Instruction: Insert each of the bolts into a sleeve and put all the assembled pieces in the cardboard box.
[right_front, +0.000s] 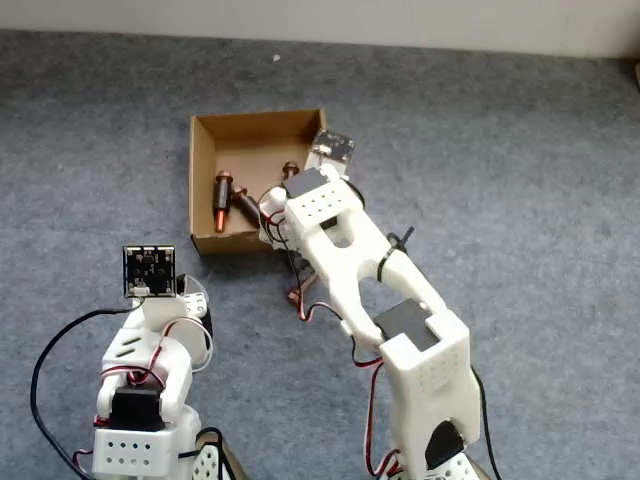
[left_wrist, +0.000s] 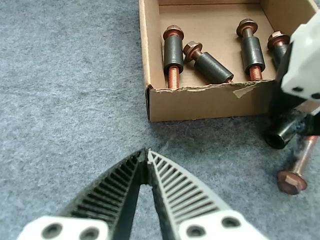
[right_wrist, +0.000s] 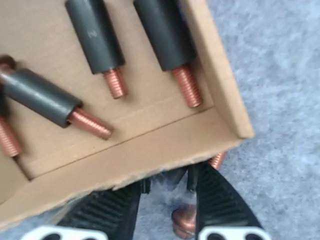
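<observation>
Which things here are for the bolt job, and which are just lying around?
For the job: cardboard box, four sleeved bolts inside it, loose bolt outside it, black sleeve beside that bolt.
Just there: grey carpet, the arms' cables.

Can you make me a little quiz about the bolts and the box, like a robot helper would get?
1. How many assembled pieces lie in the cardboard box?
2. True or false: the left gripper is shut.
3. What is outside the box, near its front wall? A: a loose bolt and a separate sleeve. B: two assembled pieces. C: nothing.
Key: 1 four; 2 true; 3 A.
</observation>
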